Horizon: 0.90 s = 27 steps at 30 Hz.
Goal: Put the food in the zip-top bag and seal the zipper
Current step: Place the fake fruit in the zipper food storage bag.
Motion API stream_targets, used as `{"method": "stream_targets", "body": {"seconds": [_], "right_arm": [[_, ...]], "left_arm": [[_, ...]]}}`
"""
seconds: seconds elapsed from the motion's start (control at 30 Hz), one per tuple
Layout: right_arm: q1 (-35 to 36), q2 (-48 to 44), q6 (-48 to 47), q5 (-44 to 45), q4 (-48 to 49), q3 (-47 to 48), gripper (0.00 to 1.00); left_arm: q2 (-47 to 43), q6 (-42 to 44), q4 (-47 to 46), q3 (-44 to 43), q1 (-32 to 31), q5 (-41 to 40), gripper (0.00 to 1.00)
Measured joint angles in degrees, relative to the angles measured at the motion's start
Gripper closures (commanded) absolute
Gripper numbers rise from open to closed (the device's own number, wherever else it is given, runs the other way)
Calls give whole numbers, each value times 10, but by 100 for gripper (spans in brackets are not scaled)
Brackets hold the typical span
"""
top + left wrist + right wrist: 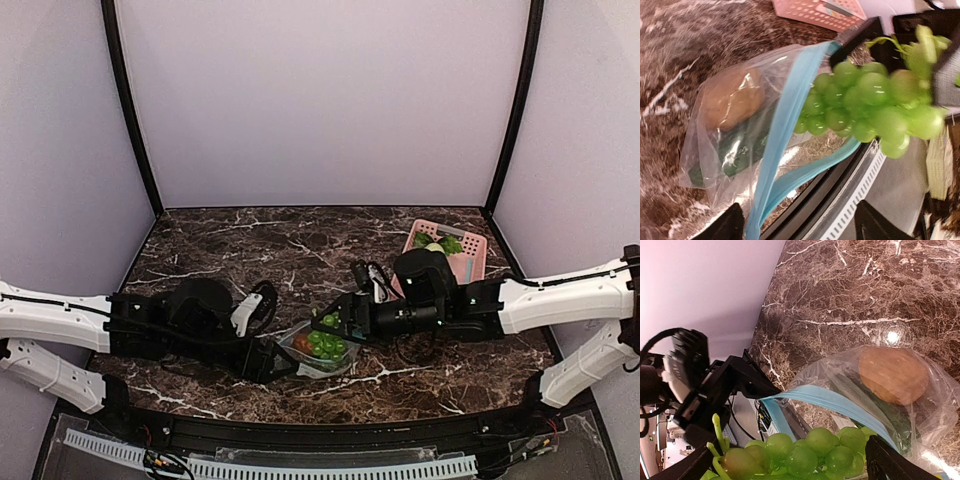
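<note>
Right tool clamped, left one open, nearly touching

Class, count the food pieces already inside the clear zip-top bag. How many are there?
2: a brown lump toward the bag's closed end and a dark green piece beside it. The grapes are only at the mouth; more may be hidden.

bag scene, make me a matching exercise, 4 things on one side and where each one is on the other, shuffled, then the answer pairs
Things
1. green grapes
2. brown lump
3. teal zipper strip
4. pink basket

Places
A. at the far right of the table, behind the right arm
B. inside the clear bag, toward its closed end
C. at the bag's mouth, held by the right gripper
D. along the bag's open edge, one end near the left gripper

Pairs: 1-C, 2-B, 3-D, 4-A
</note>
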State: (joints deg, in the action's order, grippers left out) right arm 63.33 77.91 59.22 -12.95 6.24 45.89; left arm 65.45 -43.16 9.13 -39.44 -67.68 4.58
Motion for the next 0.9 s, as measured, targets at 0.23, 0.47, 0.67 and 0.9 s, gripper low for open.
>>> {"method": "stream_targets", "body": {"seconds": [0.23, 0.47, 0.67, 0.9], "right_arm": [[0, 30, 7, -7, 15, 0, 7], [0, 33, 13, -10, 26, 1, 8], [0, 33, 16, -10, 28, 1, 8], [0, 33, 20, -9, 32, 3, 9]], "left_arm": [[-50, 75, 2, -25, 0, 3, 1], [-65, 111, -14, -30, 0, -30, 20], [-37, 125, -66, -31, 0, -27, 38], [22, 124, -118, -34, 0, -6, 50]]}}
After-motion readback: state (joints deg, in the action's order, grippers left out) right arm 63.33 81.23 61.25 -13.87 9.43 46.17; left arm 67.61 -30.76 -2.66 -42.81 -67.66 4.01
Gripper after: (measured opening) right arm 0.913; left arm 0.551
